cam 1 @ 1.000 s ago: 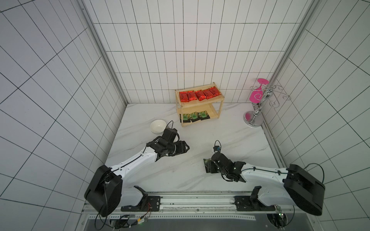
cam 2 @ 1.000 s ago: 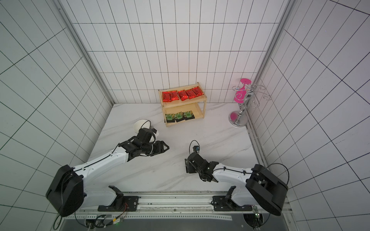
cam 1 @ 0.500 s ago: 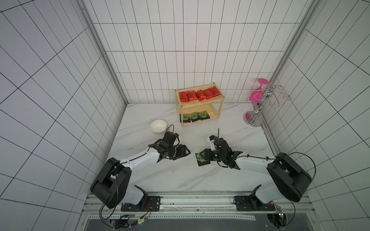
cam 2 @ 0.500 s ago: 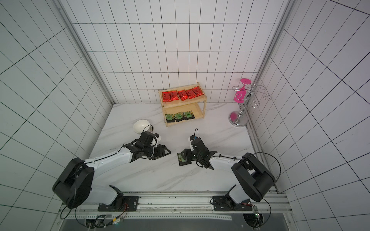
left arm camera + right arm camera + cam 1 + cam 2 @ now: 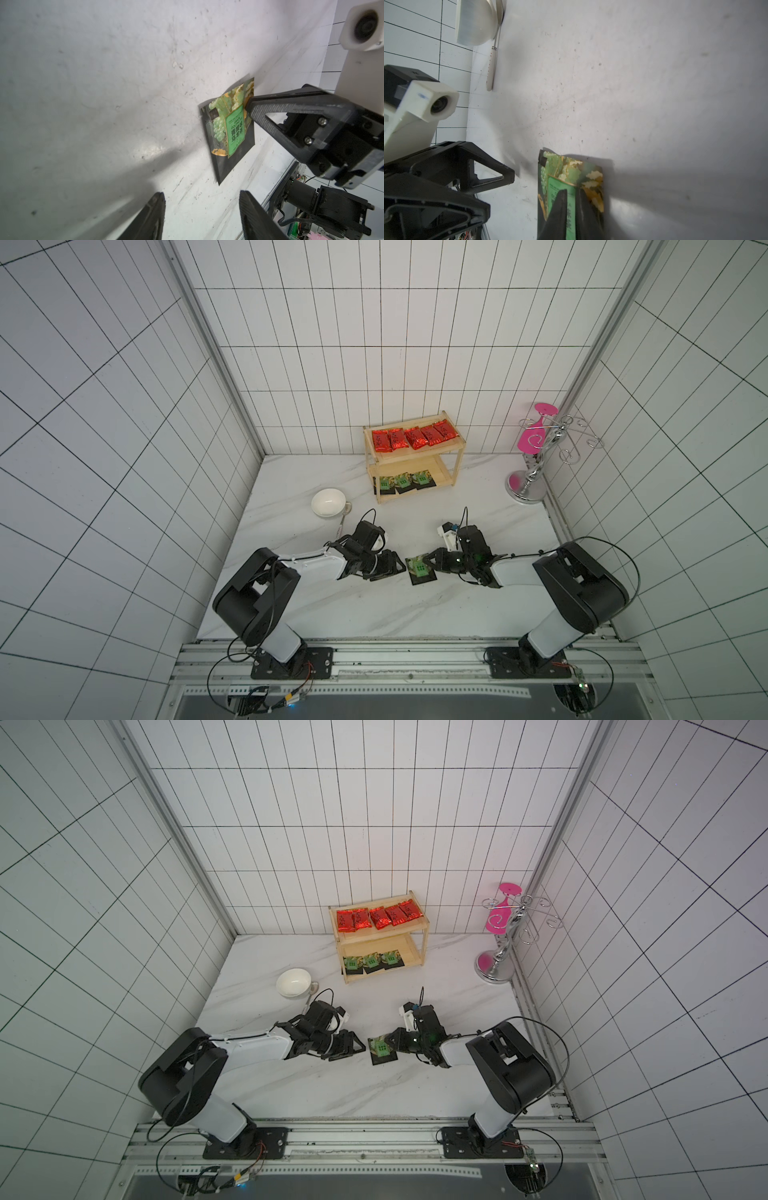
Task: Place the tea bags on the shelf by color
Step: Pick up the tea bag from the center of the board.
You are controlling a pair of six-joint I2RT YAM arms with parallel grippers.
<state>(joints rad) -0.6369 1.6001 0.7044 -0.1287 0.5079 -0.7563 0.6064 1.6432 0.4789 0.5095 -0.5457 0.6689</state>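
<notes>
Contact is what I read on my right pincer (image 5: pixel 571 190). Its two black fingers (image 5: pixel 558 212) are drawn together to a narrow slit, with the tips planted on the green label of a dark square sachet (image 5: pixel 571 172) that lies on the marble table (image 5: pixel 654 83). I cannot tell whether they pinch any foil or only press on it. From the left wrist, the same pincer (image 5: pixel 248 104) meets the sachet (image 5: pixel 226 133) at the label's edge. The sachet corner nearest that fingertip looks slightly raised off the table.

My left pincer (image 5: pixel 200 193) is spread wide with nothing between its fingers. It points at the sachet and sits just short of it, not touching.

In both top views the left pincer (image 5: pixel 395 568) and the right pincer (image 5: pixel 428 563) face each other tip to tip. The sachet (image 5: pixel 417 570) lies between them, under the right one's tips.

Well beyond the right pincer, against the back wall, the wooden shelf (image 5: pixel 419 453) carries five red packets (image 5: pixel 409 437) in a row on its upper tray. Three green-label sachets (image 5: pixel 401 482) sit on the lower tray. Beyond the left pincer, on the side away from its base, sits a white bowl (image 5: pixel 329 502) with a spoon (image 5: pixel 491 68) lying beside it. Far off on the right pincer's outer side, in the corner, a chrome stand (image 5: pixel 528 485) holds a pink glass (image 5: pixel 532 439).
</notes>
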